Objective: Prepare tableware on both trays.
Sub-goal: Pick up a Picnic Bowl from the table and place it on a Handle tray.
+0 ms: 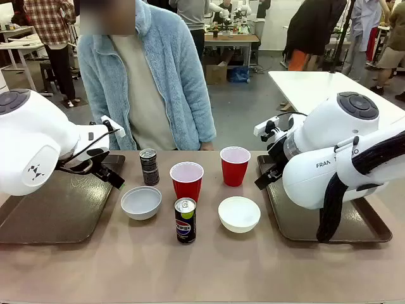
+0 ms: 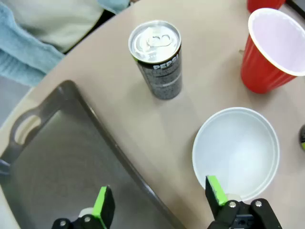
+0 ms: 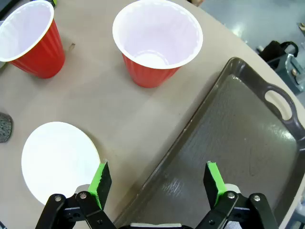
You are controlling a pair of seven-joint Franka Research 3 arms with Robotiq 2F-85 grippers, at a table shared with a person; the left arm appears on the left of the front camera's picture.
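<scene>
Front: cups [image 1: 186, 180], bowls [image 1: 141, 202], cans [image 1: 185, 220] on the tabletop [image 1: 202, 266] between the trays [image 1: 57, 215], each partly behind an arm [image 1: 38, 145].
Left wrist: left tool [image 2: 159, 195] released over tray rim and bowl edge (far cup cut off).
Right wrist: right tool [image 3: 157, 177] released over tray rim.

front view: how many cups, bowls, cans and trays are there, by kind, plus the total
red cups: 2
white bowls: 2
cans: 2
brown trays: 2
total: 8
</scene>
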